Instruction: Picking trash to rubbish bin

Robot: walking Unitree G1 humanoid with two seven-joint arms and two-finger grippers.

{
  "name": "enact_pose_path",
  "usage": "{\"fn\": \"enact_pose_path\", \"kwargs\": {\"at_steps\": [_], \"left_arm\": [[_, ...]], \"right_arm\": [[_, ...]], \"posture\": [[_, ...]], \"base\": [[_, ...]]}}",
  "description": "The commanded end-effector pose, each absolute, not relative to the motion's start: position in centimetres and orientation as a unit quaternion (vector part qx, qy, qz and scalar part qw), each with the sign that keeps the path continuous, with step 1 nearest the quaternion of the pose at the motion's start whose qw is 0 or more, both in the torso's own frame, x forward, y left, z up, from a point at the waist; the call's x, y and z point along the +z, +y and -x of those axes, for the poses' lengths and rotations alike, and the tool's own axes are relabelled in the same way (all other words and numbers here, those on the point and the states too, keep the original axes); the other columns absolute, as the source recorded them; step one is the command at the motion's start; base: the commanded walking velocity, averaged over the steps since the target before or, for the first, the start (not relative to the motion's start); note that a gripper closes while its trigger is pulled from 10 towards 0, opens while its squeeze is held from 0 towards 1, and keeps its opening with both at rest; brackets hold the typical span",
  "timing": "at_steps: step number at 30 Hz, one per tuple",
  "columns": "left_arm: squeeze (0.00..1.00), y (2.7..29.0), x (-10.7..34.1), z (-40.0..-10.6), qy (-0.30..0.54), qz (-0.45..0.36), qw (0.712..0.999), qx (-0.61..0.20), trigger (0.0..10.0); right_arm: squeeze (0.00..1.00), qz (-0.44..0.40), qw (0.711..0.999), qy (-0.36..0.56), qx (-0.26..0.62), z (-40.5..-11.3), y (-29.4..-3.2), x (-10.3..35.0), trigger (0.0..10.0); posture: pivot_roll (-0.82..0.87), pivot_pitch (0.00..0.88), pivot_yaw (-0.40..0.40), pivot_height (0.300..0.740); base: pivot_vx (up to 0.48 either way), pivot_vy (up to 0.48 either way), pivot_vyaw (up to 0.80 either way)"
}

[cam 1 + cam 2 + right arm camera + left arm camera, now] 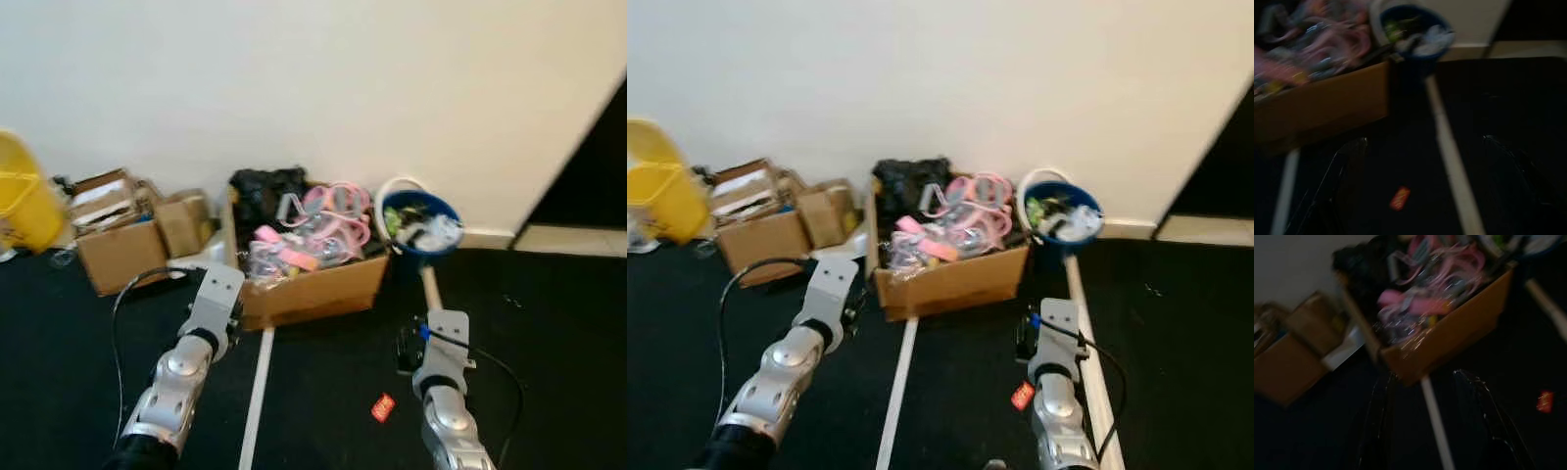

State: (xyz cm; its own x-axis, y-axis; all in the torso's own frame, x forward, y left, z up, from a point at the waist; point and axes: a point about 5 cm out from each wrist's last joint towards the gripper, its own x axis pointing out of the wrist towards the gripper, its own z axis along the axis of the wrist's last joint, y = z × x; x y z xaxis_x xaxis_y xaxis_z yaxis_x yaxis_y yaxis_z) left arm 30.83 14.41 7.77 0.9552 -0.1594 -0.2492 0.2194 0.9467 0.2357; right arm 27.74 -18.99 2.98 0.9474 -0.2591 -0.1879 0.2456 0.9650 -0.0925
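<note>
Red wrapper on floor near cardboard box; both grippers seemingly spread.

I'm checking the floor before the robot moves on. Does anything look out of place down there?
Yes: a small red wrapper lies alone on the black floor, just left of the right arm, short of the blue bin that already holds trash. The right gripper hangs open above it.
</note>
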Motion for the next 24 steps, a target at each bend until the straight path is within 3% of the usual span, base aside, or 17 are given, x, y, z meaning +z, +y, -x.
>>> {"fn": "enact_pose_path", "kwargs": {"at_steps": [1, 24], "left_arm": [[0.0, 14.76, 7.15, -30.49, 0.126, -0.137, 0.978, -0.094, 10.0], [0.0, 14.47, 7.25, -30.34, 0.117, -0.12, 0.98, -0.103, 10.0]], "right_arm": [[0.0, 0.035, 0.985, 0.106, -0.13, -27.68, -18.88, 2.77, 10.0], [0.0, 0.04, 0.982, 0.11, -0.145, -27.51, -19.54, 2.71, 10.0]], "posture": [[0.0, 0.109, 0.068, 0.74], [0.0, 0.116, 0.066, 0.74]], "base": [[0.0, 0.0, -0.8], [0.0, 0.0, -0.8]]}}
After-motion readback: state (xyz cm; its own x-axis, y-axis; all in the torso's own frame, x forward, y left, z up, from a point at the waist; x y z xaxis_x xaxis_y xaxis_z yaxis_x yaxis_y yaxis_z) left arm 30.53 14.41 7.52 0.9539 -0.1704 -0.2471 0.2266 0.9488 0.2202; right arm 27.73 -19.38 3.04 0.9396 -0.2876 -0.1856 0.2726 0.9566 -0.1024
